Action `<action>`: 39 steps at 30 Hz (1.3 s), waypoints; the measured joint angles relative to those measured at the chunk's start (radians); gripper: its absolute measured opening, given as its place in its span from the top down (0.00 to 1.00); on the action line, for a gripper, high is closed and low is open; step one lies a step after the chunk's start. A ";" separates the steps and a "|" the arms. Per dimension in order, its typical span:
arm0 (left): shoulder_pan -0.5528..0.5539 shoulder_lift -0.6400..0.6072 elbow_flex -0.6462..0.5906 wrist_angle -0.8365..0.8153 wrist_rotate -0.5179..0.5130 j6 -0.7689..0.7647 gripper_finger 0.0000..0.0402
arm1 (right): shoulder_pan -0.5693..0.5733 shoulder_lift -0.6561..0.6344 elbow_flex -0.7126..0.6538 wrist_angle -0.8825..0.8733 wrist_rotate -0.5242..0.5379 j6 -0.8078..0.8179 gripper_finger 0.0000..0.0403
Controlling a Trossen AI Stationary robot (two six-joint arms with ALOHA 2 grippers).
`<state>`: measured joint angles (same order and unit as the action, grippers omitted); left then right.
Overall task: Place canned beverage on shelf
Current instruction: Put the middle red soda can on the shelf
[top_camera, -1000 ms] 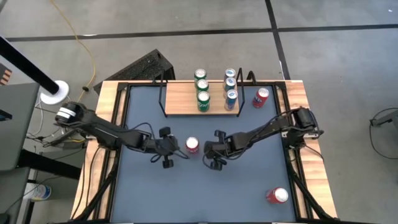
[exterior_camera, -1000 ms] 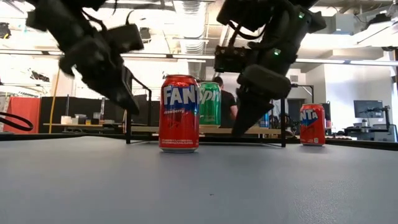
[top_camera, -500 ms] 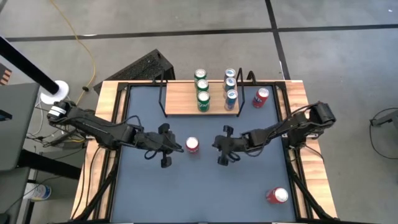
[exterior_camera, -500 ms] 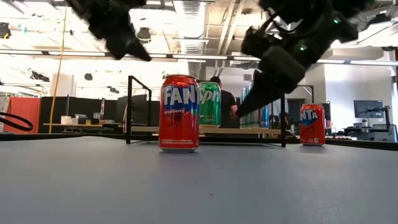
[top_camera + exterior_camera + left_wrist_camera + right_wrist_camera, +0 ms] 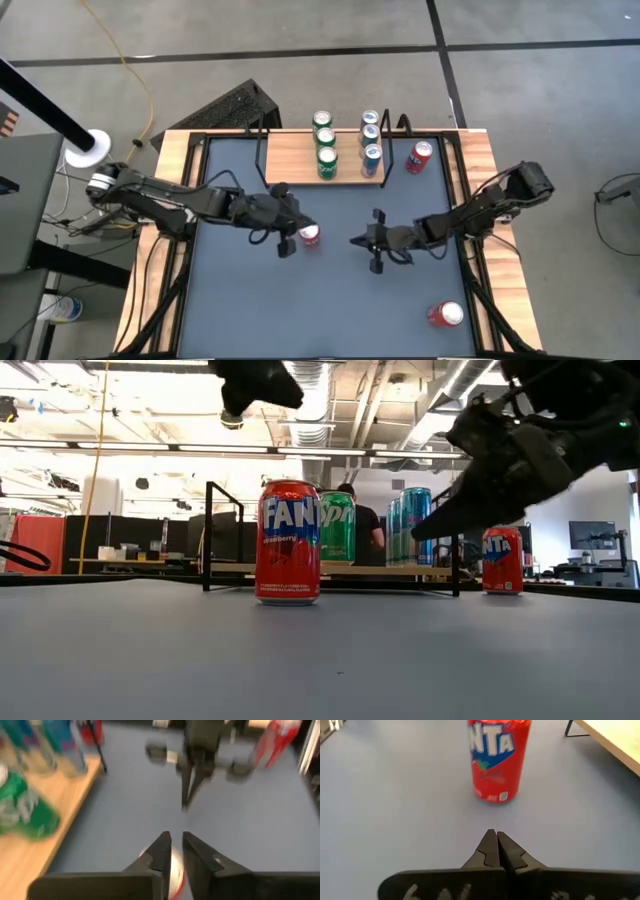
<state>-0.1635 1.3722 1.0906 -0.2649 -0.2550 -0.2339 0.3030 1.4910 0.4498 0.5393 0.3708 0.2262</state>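
Spanning blue-grey tabletop [image 5: 250,300], wooden shelf [image 5: 290,165], concrete floor [image 5: 540,100]

The work surface is a dark blue-grey tabletop [image 5: 300,300] bordered by light-wood edging. A shelf [image 5: 290,160], a light-wood board with black wire end frames, rests on the tabletop at the far edge. On the shelf stand three green cans [image 5: 326,160] in one row and three blue cans [image 5: 371,150] in a second row near its right end. A red can [image 5: 419,156] stands on the tabletop just beside the shelf's right frame. A second red can [image 5: 309,234] stands upright near the tabletop centre. A third red can [image 5: 445,314] stands at the near right corner.
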 joint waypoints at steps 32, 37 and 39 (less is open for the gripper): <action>0.103 0.318 0.353 -0.372 0.146 -0.133 0.03 | 0.027 0.000 -0.007 0.006 0.046 -0.062 1.00; 0.129 0.318 0.353 -0.401 0.162 -0.155 0.03 | 0.027 0.001 -0.007 0.005 0.046 -0.064 1.00; 0.130 0.318 0.349 -0.408 0.169 -0.157 0.03 | 0.027 0.001 -0.007 0.006 0.046 -0.067 1.00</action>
<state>-0.0333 1.6897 1.4393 -0.6724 -0.0862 -0.3909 0.3302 1.4918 0.4431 0.5449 0.4168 0.1593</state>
